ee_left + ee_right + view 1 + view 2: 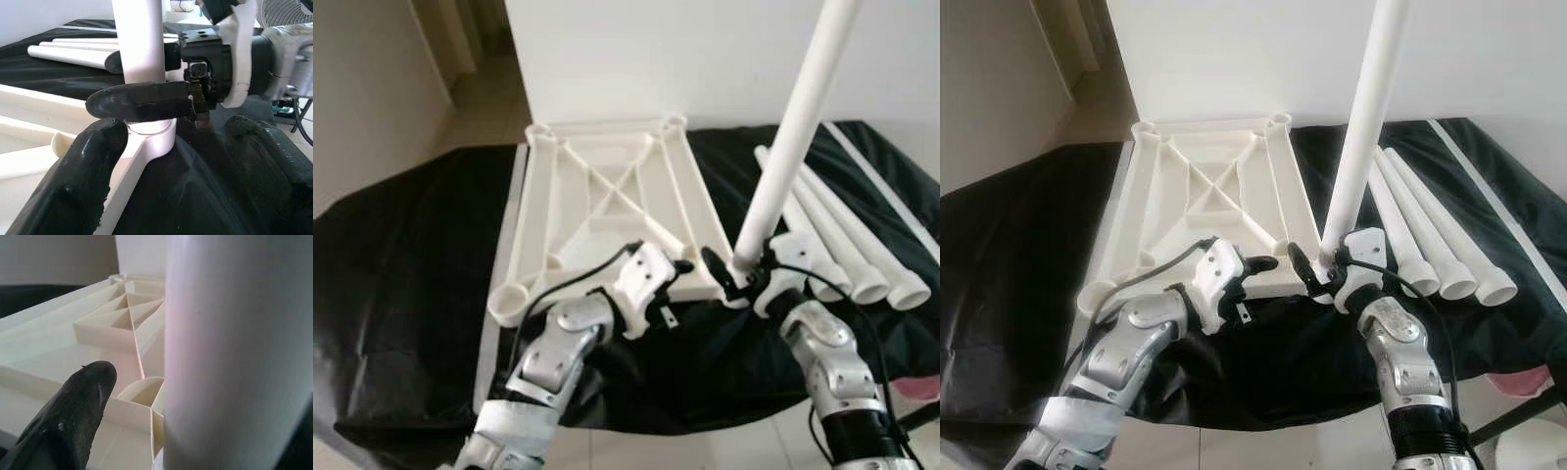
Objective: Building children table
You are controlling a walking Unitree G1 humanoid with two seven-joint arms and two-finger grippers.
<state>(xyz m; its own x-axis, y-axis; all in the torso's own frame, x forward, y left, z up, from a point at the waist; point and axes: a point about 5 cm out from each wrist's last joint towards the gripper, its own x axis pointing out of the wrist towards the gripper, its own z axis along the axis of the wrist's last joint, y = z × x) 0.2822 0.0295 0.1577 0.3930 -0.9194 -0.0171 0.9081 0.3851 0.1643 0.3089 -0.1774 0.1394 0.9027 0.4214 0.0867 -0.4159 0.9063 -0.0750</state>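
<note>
A white tabletop (pixel 607 211) is lying upside down, its ribs facing up, on a black sheet (pixel 401 284) covering a low surface. Round sockets are sitting at its corners; the near left socket (pixel 509 304) is standing open.

The right gripper (pixel 736 274) is open around a white leg (pixel 793 137) near its lower end, one finger on each side of it. The leg is standing almost upright, leaning slightly to the right, with its foot sitting in the socket at the tabletop's near right corner. In the left wrist view a right finger (pixel 137 102) is lying across the leg just above the socket (pixel 156 137).

The left gripper (pixel 680 266) is hovering at the tabletop's near edge, just left of that corner, its jaws spread wide and holding nothing; one finger (pixel 73 181) is close to the socket's rim.

Three more legs (pixel 1430 240) are lying side by side on the sheet, to the right of the tabletop, their wider ends toward the robot.
</note>
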